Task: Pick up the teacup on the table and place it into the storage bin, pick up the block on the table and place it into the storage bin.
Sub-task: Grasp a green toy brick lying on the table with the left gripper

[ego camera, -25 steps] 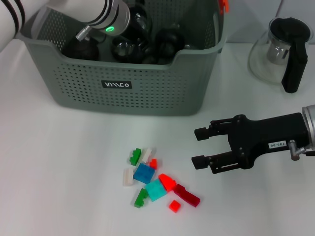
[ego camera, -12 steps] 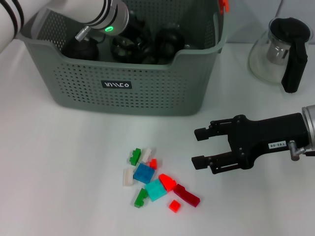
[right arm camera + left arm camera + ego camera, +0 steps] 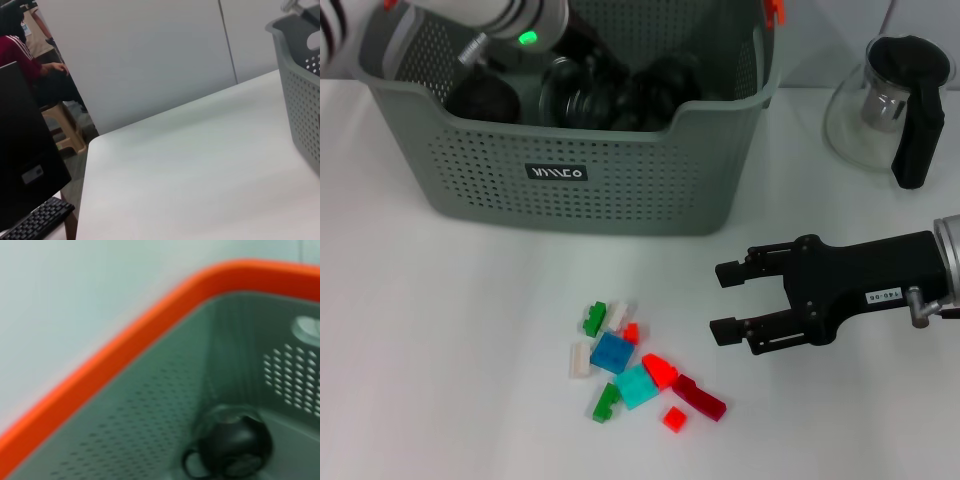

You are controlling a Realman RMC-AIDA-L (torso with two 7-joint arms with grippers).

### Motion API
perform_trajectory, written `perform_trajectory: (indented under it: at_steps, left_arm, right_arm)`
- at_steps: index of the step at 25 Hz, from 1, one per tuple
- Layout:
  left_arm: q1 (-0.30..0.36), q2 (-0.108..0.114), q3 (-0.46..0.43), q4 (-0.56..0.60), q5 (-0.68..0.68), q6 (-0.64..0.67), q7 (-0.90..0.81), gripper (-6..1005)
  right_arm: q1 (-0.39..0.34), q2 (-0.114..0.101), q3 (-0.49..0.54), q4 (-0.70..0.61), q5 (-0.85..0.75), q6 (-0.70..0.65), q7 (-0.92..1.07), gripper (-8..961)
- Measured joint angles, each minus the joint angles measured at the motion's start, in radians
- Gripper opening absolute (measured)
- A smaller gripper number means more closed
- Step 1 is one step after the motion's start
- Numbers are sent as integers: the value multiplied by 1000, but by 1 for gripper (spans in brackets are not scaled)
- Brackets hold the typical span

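Apparently the teacup half of the job is at or near its end: the left arm reaches over the far left corner of the storage bin (image 3: pixel 590 150), and dark round cups (image 3: pixel 650 90) already lie inside it. The left wrist view looks down past the bin's orange rim onto one dark teacup (image 3: pixel 232 445) resting on the bin floor. The left claw itself is hidden behind the arm and the bin wall, so I cannot tell whether it is apart or together, nor whether it holds anything.

What remains, by my judgement, is the block. A cluster of small coloured blocks (image 3: pixel 638 368) lies on the white bench (image 3: pixel 440 340) in front of the bin, well clear of its front wall; a blue one (image 3: pixel 612 352) sits near the middle. The right claw (image 3: pixel 723 299) hovers just to the right of that cluster, fingers spread wide apart, holding nothing and touching nothing.

The next move likely calls for the right claw to shift left over the cluster, settle on one block, and close with care, as the pieces lie crowded together. A glass pot (image 3: pixel 885 105) stands at the far right, out of the way.
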Motion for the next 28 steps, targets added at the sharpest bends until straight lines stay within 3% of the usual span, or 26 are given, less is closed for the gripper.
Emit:
perform_trajectory:
  at_steps: [5,11,15,20,28]
  left_arm:
    - [71,3,-50,241,-9,159,-40,582]
    - [153,-11,-122,553,-83,426,-63,717]
    - [213,-4,-163,699,-248,626,-50,714]
    - [312,1,-181,804,-495,857,42,711]
    - [477,-45,-212,810,-735,1023,298,709]
  right_arm:
    - [4,-6,3,0,0,-2,0,804]
    - [6,-12,3,0,0,-2,-2,804]
    - [10,-19,0,-2,0,-11,-4,803]
    - [12,-32,0,-5,0,-34,-3,803]
    - [12,-50,0,-12,-1,-52,-3,802]
